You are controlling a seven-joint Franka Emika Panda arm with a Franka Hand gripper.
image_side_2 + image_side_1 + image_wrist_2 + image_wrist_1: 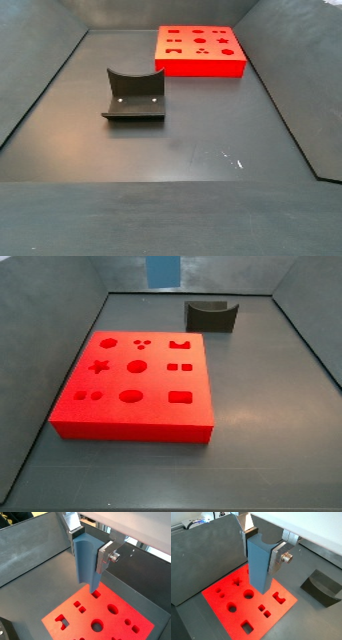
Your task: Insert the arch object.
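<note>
End effector (260,547) is clamped on the arch object (260,564), silver fingers (278,558) flat on its sides. Long axis vertical, lower end hanging well above the red board (224,614) in both wrist views; which hole sits underneath, can't tell. Side view shows only the bar's tip (162,270) at frame top. Dark notched block (211,315) stands apart from the board. Descent path looks clear.

Lab test enclosure, grey walls (54,276), gripper (261,549) overhead

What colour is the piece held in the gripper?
Blue-grey: the arch object, clamped in the gripper, shows best in a wrist view.
</note>
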